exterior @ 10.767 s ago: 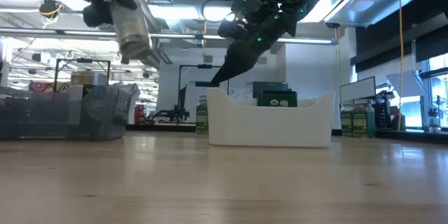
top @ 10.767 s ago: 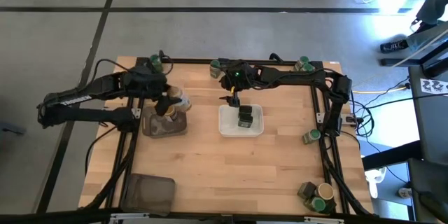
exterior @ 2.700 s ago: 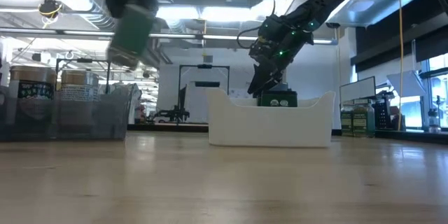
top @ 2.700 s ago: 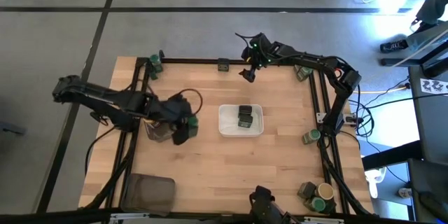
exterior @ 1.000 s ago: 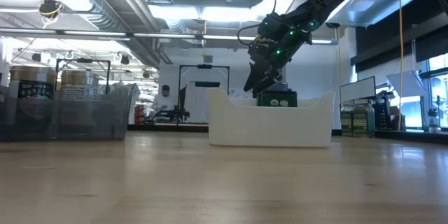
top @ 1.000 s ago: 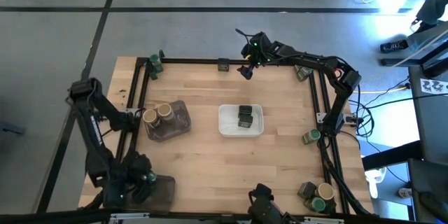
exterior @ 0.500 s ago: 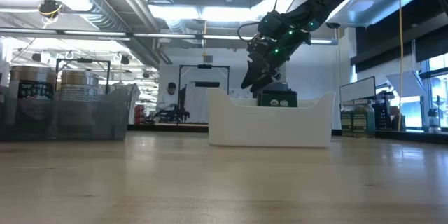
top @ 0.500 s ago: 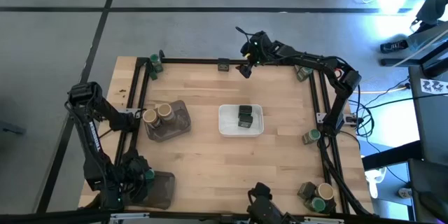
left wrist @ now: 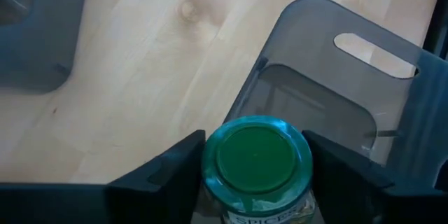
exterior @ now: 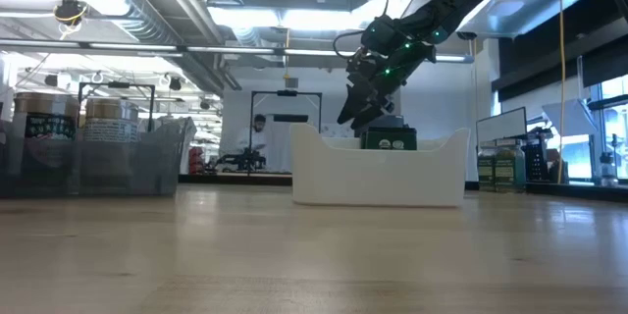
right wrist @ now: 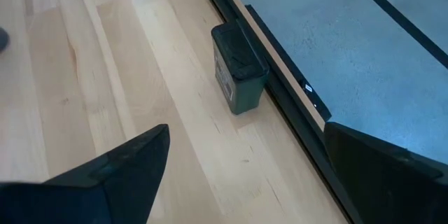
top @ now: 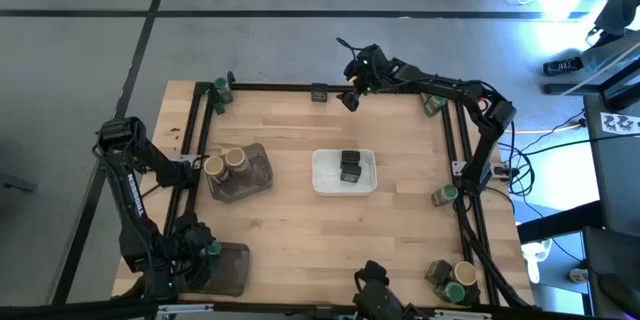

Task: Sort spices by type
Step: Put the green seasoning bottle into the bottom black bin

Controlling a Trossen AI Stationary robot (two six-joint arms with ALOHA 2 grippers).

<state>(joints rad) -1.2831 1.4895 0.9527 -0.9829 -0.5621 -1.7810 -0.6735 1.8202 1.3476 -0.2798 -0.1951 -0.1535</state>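
Note:
My left gripper (top: 205, 252) is at the table's near-left corner, shut on a green-lidded jar (left wrist: 255, 161) beside the corner of a dark grey tray (left wrist: 350, 98). My right gripper (top: 349, 98) hangs open over the far edge, its fingers spread wide (right wrist: 238, 175) short of a dark squarish tin (right wrist: 239, 68) that stands on its base by the frame rail. Another dark tin (top: 350, 166) sits in the white tray (top: 322, 185). Two tan-topped jars (top: 225, 163) stand in the grey tray at the left (top: 255, 182). My left gripper pinches the green-lidded jar between its two fingers, one finger (left wrist: 164, 175) on each side of the jar's body just under the lid (left wrist: 210, 175). The fingers come from above, pointing down. The jar is upright; the jar itself hides its base.
Green-lidded jars stand at the far-left corner (top: 220, 88), the far-right corner (top: 432, 100), the right edge (top: 445, 195) and the near-right corner (top: 455, 280). A dark frame rail (top: 270, 88) runs round the table. Bare wood lies between the trays. A person shows far off (exterior: 257, 128).
My left gripper, with the jar in it, has moved well toward the table's near edge, nearer the near-left grey tray. My right gripper has moved toward the table's far edge. Its fingers have stayed spread.

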